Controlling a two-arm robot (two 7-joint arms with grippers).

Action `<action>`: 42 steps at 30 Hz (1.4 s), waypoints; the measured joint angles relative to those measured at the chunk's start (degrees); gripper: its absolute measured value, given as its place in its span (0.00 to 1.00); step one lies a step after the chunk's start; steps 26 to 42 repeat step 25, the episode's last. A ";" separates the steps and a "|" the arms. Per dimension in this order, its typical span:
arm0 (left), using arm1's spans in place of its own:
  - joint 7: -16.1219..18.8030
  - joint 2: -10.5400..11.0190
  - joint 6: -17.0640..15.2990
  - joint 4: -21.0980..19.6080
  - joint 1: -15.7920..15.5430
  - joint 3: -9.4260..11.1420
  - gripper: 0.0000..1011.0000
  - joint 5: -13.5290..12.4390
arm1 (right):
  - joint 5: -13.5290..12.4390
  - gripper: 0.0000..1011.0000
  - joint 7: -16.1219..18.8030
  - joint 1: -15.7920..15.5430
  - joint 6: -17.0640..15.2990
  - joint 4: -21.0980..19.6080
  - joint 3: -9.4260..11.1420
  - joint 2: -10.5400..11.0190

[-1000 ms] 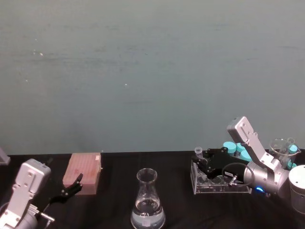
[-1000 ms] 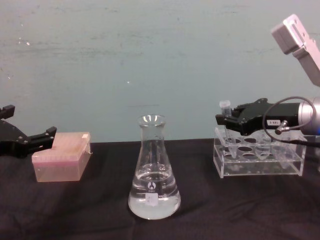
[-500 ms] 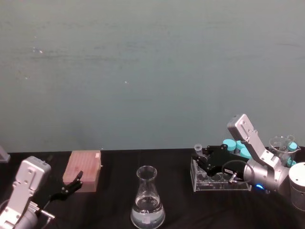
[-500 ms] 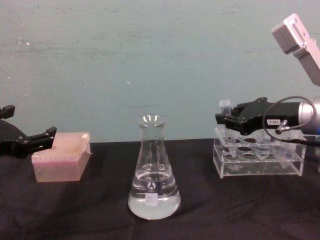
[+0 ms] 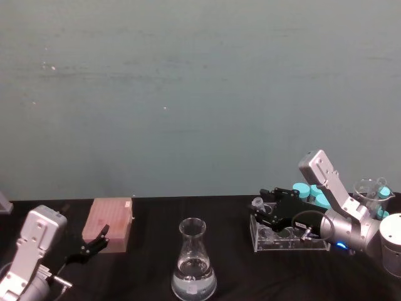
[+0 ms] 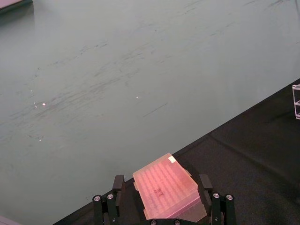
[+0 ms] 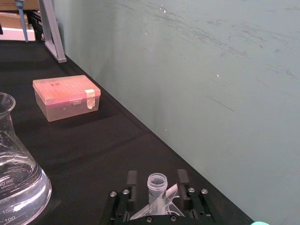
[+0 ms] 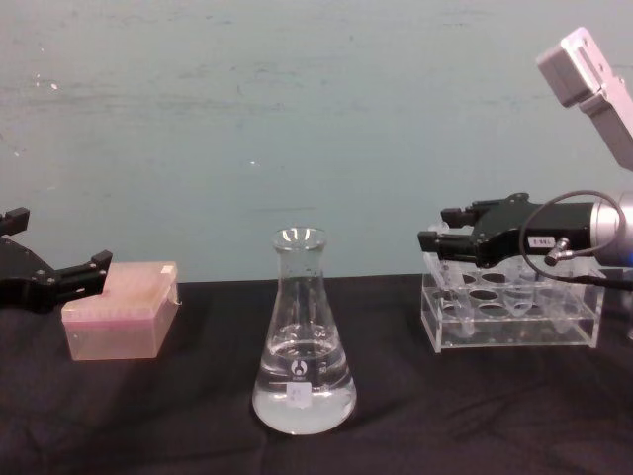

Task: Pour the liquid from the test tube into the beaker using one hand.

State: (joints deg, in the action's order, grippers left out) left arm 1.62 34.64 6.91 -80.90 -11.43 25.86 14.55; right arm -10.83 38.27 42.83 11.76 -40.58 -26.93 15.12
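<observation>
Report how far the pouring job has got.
Done: the right gripper has poured from the test tube and set it back in the acrylic rack. In hand: its fingers flank the tube. Left: drawing the open right gripper away. The left gripper sits idle by the pink box.

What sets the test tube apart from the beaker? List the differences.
1. The test tube is small and slim; the beaker is tall, with a wide base and narrow neck.
2. The test tube sits between the right pincer's fingers at the rack; the beaker stands free on the table.
3. The beaker visibly holds liquid; the tube's contents cannot be made out.
Both are clear and uncapped.
</observation>
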 joint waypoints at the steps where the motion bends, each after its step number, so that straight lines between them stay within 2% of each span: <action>1: 0.00 0.00 0.00 0.00 0.00 0.00 0.99 0.00 | 0.00 0.54 0.00 0.00 0.00 0.00 0.00 0.00; 14: 0.00 0.00 0.00 0.00 0.00 0.00 0.99 0.00 | -0.01 0.93 -0.04 0.00 -0.07 0.00 0.00 0.00; 17: 0.00 0.00 0.00 0.00 0.00 0.00 0.99 0.00 | -0.02 0.99 -0.05 0.00 -0.07 0.00 0.00 0.00; 42: 0.00 0.00 0.00 0.00 0.00 0.00 0.99 0.00 | -0.07 0.99 -0.08 0.00 -0.06 0.00 0.00 0.00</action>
